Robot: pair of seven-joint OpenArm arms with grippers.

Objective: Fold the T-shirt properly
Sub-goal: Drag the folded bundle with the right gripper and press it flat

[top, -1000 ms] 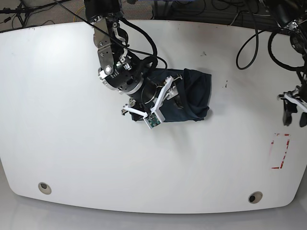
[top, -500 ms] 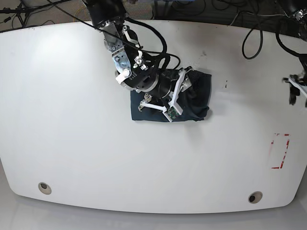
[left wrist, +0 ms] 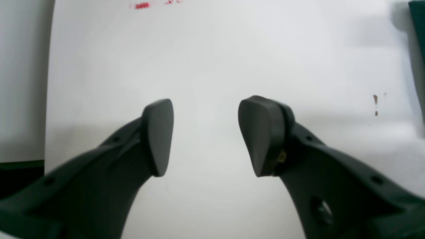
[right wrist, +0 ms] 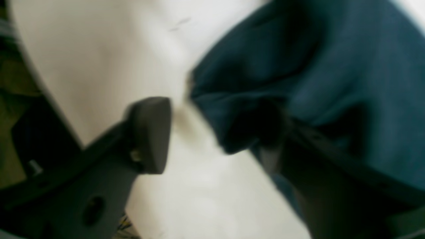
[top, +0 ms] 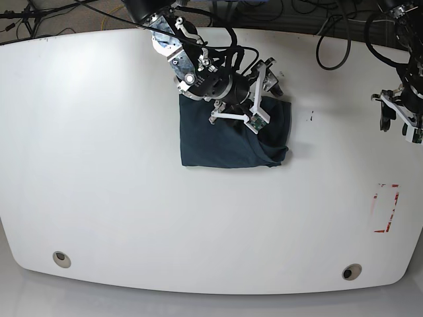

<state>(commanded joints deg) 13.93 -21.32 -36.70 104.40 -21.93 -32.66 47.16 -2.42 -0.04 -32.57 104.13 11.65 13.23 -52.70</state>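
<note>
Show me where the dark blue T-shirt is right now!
In the base view, the T-shirt lies on the white table, left of the red marks, partly under the right arm's end effector.

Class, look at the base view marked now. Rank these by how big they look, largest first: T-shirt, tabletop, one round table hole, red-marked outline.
1. White tabletop
2. Dark T-shirt
3. Red-marked outline
4. Round table hole; the two holes look alike in size.
</note>
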